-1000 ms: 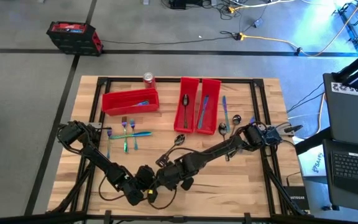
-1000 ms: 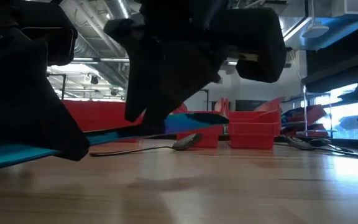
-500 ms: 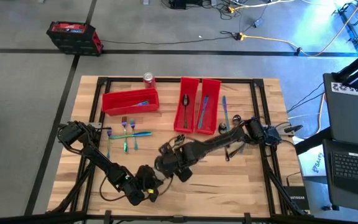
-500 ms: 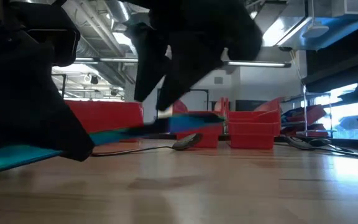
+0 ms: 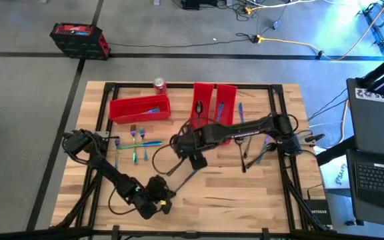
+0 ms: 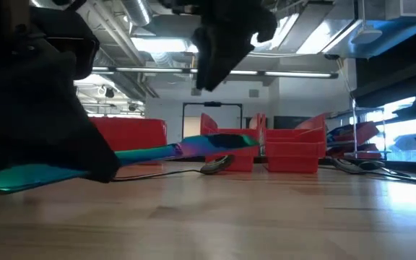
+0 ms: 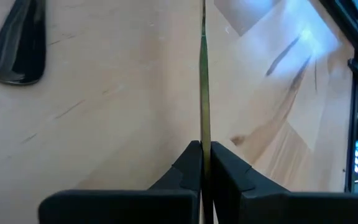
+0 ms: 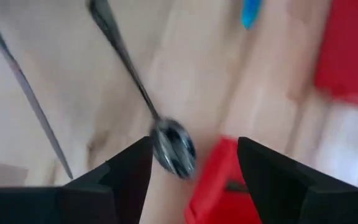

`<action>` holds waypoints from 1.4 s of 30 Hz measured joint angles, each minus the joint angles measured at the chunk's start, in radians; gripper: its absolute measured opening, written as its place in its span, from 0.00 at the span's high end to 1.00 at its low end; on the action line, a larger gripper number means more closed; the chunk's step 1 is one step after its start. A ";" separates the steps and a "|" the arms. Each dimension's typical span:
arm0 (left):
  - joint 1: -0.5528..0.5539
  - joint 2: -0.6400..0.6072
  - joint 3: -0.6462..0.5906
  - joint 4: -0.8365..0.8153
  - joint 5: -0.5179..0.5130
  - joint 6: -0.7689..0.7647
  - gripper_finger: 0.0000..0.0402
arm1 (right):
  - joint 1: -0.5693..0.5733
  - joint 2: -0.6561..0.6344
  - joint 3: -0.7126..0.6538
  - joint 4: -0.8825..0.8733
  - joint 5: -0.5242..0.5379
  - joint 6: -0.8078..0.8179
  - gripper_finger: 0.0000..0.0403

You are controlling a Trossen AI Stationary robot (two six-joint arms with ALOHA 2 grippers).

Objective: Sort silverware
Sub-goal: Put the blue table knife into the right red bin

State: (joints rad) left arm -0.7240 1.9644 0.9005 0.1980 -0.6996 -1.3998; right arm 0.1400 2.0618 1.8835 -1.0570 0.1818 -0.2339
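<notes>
My left gripper, near the table's front edge, is shut on a slender iridescent piece of silverware, seen edge-on in the left wrist view. My right gripper hangs open above a dark spoon that lies flat on the table; it touches nothing. Forks and a teal piece lie at the left. More pieces lie in the red bins and at the right. My left gripper pinches the flat iridescent piece between its two fingers, edge-on. The fingers slant down from the near left and lie along the piece. Its long part sticks out ahead toward the table's middle, and its teal end pokes out behind the fingers.
A wide red bin stands at the far left with a red can behind it. Two narrow red bins stand side by side at the far middle. Bare wood lies at the near right.
My right gripper has drawn away from my left gripper and the iridescent piece. It rose, went toward the table's far edge and now hangs over the dark spoon. The piece stays in my left gripper, which has kept its place.
</notes>
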 joint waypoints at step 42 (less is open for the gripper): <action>0.491 0.001 0.700 -0.584 0.039 0.519 1.00 | -0.075 -1.245 -1.117 0.050 0.535 0.839 0.61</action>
State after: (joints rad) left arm -0.2334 1.9656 1.6005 -0.3860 -0.6601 -0.8813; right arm 0.0647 0.8173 0.7662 -1.0065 0.7166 0.6048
